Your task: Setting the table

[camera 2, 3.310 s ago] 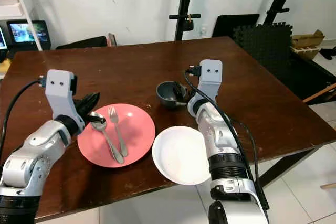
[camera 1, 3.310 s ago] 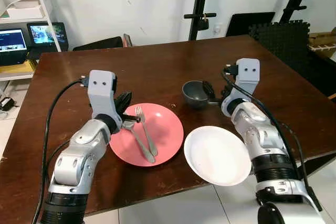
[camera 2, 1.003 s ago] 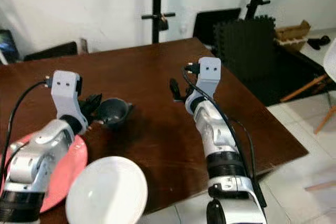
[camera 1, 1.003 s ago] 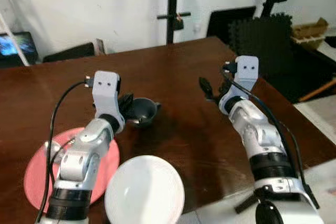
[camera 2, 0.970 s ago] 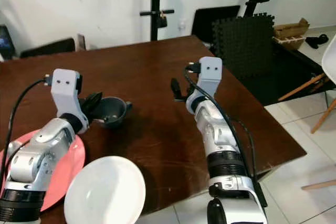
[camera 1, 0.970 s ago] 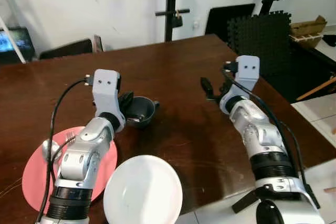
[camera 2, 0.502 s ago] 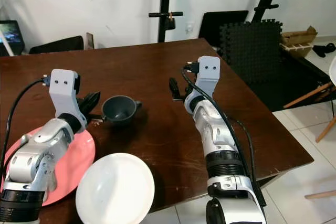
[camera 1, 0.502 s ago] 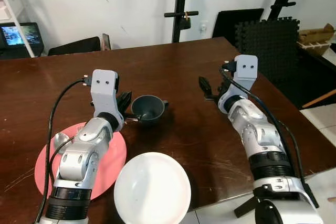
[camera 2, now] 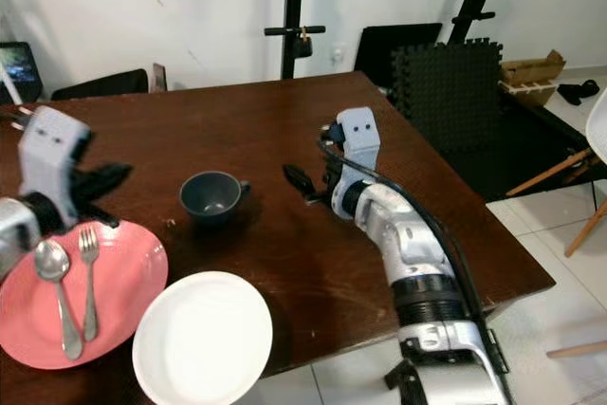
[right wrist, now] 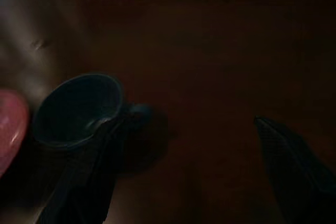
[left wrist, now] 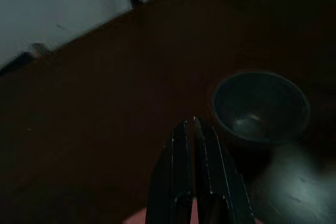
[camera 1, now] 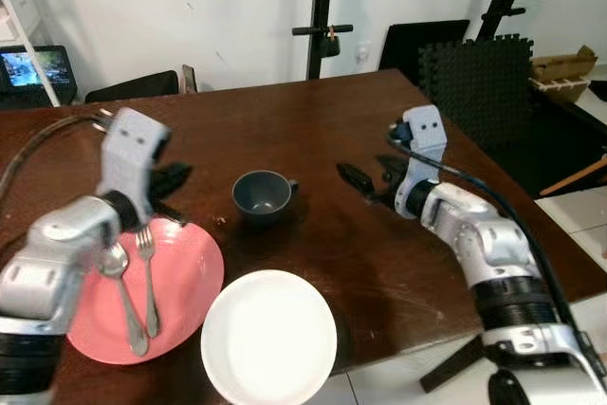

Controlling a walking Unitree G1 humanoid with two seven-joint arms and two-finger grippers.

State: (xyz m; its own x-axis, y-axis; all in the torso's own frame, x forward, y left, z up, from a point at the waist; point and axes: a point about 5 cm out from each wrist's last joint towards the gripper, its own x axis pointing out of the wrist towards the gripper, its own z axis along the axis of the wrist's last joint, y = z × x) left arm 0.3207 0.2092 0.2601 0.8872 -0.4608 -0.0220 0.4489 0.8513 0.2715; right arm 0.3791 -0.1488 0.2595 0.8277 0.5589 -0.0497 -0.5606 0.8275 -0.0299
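Observation:
A grey cup [camera 1: 263, 194] stands upright mid-table, its handle to the right. Left of it lies a pink plate [camera 1: 185, 277] carrying a spoon [camera 1: 118, 284] and a fork [camera 1: 148, 272]. A white plate [camera 1: 268, 337] sits at the table's front edge, empty. My left gripper [camera 1: 182, 174] hovers over the pink plate's far rim, left of the cup, and the left wrist view shows its fingers [left wrist: 184, 145] pressed together with nothing between them. To the right of the cup, apart from it, my right gripper [camera 1: 365, 177] points at it. Its fingers [right wrist: 86, 182] are spread wide.
The brown table [camera 1: 313, 120] ends close on the right and at the front, with tiled floor beyond. Black stand posts [camera 1: 320, 7] and foam mats [camera 1: 474, 64] stand behind it. A shelf with a monitor [camera 1: 24, 68] is far left, and a white chair [camera 2: 596, 92] is at the right.
My left arm has drawn back to the left, away from the cup, uncovering the spoon and fork. My right gripper has swung left toward the cup. The camera shifted slightly.

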